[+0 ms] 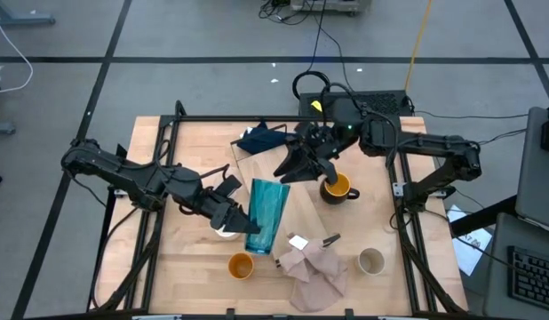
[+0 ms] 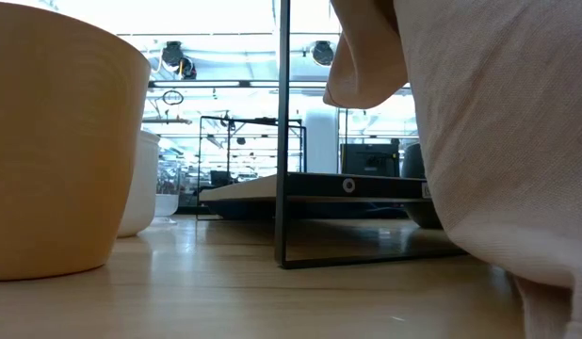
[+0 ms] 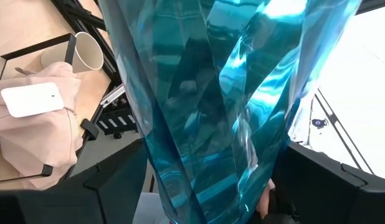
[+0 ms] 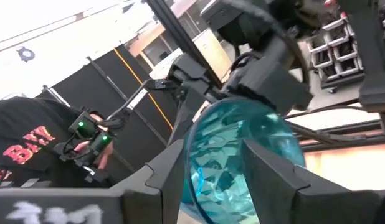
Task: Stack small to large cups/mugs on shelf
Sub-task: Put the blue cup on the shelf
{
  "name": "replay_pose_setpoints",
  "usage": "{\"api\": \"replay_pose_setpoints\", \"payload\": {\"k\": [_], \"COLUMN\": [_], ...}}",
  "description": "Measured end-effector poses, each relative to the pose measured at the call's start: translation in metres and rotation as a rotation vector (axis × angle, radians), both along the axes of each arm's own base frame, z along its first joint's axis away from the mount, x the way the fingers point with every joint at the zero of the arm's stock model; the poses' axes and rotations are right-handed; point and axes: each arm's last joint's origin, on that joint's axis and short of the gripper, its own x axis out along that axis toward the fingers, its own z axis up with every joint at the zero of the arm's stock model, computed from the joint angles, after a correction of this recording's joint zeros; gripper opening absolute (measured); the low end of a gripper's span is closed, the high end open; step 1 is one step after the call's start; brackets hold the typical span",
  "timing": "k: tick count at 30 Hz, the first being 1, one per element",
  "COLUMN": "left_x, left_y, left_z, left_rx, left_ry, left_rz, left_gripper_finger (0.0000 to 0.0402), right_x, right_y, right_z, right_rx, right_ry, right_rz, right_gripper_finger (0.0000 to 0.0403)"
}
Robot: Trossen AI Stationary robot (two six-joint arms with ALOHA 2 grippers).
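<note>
We hold the teal cup [image 1: 266, 216] at table centre, our left gripper [image 1: 242, 220] clamped on its base; our right gripper [image 1: 297, 164], jaws apart, hovers at twelve o'clock. Next we judge: seat it on the shelf [image 1: 301, 209]

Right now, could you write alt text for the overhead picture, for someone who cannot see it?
Two dark robot arms meet over a wooden table; the left gripper holds a tall teal cup, tilted. The right gripper hovers near a black mug with a mustard-yellow inside.
</note>
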Motion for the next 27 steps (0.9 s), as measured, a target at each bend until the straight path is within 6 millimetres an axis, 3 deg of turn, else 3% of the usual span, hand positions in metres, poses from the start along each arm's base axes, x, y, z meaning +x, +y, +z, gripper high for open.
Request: {"api": "replay_pose_setpoints", "payload": {"k": [10,17,27], "left_x": [0.000,0.001,-0.001], "left_y": [0.001,0.004,0.006], "left_z": [0.000,-0.005,-0.013], "left_rx": [0.043,0.158,0.373], "left_ry": [-0.015,-0.010,0.035], "left_rz": [0.037,0.141,0.274], "left_gripper_finger": [0.0328,0.0317,0.0326], "right_x": [-0.016,-0.050,-0.100], "right_y": [-0.033,-0.050,-0.056], "right_z": [0.008,0.027,0.047], "right_rx": [-0.010,-0.028,-0.062], "right_ry": [-0.018,-0.050,-0.063], "right_rz": [-0.057,-0.120,-0.212], "right_gripper_finger": [0.0149,0.0149,0.0149]}}
